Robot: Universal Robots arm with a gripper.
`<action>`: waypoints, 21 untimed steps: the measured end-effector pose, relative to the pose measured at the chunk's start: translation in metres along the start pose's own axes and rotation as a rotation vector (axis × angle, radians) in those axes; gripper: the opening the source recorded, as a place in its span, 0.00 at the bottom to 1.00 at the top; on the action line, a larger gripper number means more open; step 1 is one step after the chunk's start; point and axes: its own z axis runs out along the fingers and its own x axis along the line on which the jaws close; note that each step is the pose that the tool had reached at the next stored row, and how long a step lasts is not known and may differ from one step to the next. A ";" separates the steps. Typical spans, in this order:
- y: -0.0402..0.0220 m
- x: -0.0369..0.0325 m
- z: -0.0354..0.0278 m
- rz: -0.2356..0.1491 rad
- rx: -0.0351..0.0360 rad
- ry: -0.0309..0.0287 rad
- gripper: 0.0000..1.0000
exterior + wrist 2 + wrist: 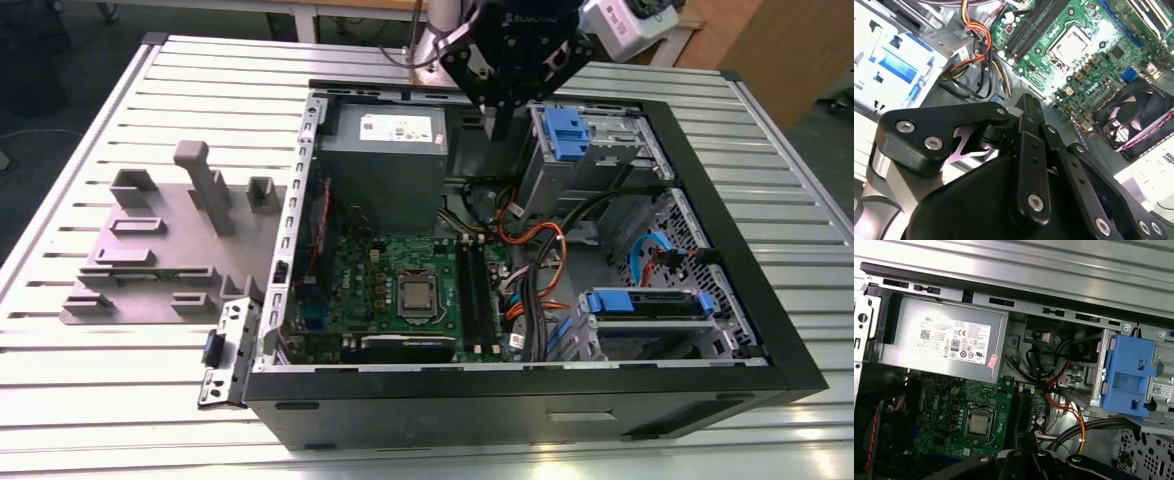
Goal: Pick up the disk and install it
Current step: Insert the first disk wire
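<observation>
The disk (650,303), a flat silver drive in a bright blue carrier, lies in the drive bay at the near corner of the open computer case (747,215), on the exterior view's right. My black gripper (495,126) hangs over the far middle of the case, between the grey power supply box (386,145) and the drive cage. It is well apart from the disk. Its fingers are shut with nothing between them. In both wrist views the gripper (1029,100) (1026,456) points down toward the cables and the motherboard (969,415).
A ribbed blue plastic latch (566,134) (1130,377) sits on the metal drive cage beside the gripper. Orange and black cables (534,240) cross the case's middle. A grey fixture plate (167,245) with upright blocks lies on the slatted table at the exterior view's left.
</observation>
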 end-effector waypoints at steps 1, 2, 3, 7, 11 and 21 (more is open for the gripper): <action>-0.0005 -0.0010 0.0001 0.000 0.0000 0.0000 0.11; -0.0007 -0.0016 0.0001 0.000 0.0004 0.0001 0.11; -0.0009 -0.0018 0.0001 0.000 0.0010 0.0002 0.11; -0.0010 -0.0017 0.0000 0.000 0.0022 0.0003 0.11; -0.0010 -0.0018 0.0001 0.000 0.0023 0.0003 0.11; -0.0211 -0.0011 0.0009 0.000 0.0028 0.0005 0.11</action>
